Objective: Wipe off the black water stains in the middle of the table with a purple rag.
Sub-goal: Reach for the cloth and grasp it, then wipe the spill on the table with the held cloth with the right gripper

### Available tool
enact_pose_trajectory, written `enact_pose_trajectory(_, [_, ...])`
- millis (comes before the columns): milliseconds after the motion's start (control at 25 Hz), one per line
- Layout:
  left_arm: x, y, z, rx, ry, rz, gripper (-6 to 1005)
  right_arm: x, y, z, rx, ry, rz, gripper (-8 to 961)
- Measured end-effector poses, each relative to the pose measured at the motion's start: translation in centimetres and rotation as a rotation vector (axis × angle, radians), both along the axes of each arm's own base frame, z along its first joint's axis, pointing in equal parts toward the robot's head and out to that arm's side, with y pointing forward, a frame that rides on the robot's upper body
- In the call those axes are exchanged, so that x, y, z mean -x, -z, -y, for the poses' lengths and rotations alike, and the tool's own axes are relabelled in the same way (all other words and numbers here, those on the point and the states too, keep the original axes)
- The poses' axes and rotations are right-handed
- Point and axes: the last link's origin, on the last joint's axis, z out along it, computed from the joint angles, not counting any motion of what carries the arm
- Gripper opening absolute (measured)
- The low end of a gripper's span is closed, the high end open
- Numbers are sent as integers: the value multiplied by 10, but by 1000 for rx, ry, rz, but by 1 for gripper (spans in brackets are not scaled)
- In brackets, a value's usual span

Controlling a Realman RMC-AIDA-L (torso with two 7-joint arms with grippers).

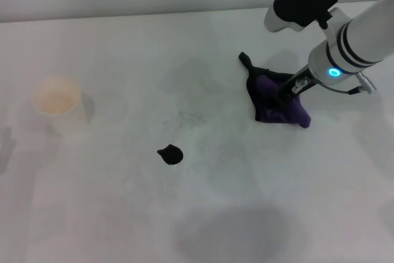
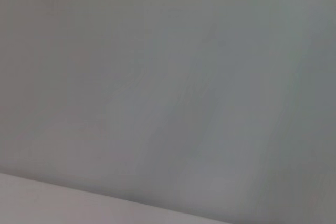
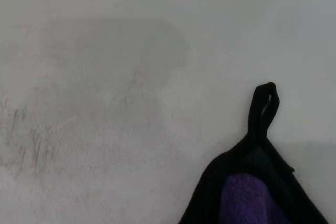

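Jaws of the right gripper (image 1: 288,92) are pressing down into the purple rag (image 1: 277,104), but their tips are sinking out of sight in the cloth, so whether they are clenching it or merely resting on it is impossible to tell. No part of the left gripper is showing in any view; its wrist camera is taking in only a plain grey blur.

On the white table (image 1: 123,214), the rag is lying bunched toward the robot's right side, purple in the middle with a black border and a thin black looped tail (image 3: 262,109) stretching away from the robot. Much of the rag is cut off by the frame edge in the right wrist view.

Well apart from the rag, nearer the middle of the table, the black water stain (image 1: 170,154) is sitting as one small glossy blob with a tiny point. A pale paper cup (image 1: 56,98) is standing far off on the robot's left. Faint grey smudges (image 3: 31,140) are marking the tabletop. No writing or labels can be made out anywhere.
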Motion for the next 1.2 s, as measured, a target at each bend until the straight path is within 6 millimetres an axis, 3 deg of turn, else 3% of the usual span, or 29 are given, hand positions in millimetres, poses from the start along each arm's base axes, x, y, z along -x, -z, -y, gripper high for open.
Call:
enact_pose_trajectory(160, [0, 0, 0, 0, 1, 0, 887, 1, -1, 1, 4, 8, -11, 105])
enact_pose_trajectory(400, [0, 0, 0, 0, 1, 0, 887, 15, -1, 9, 53, -26, -11, 95])
enact_pose_trajectory(760, [0, 0, 0, 0, 1, 0, 888, 66, 33, 34, 211, -147, -137, 95])
enact_pose_trajectory(1040, [-1, 0, -1, -1, 5, 0, 888, 92, 59, 48, 288, -251, -215, 95])
enact_pose_trajectory(1200, [-1, 0, -1, -1, 5, 0, 887, 95, 73, 54, 286, -281, -249, 96])
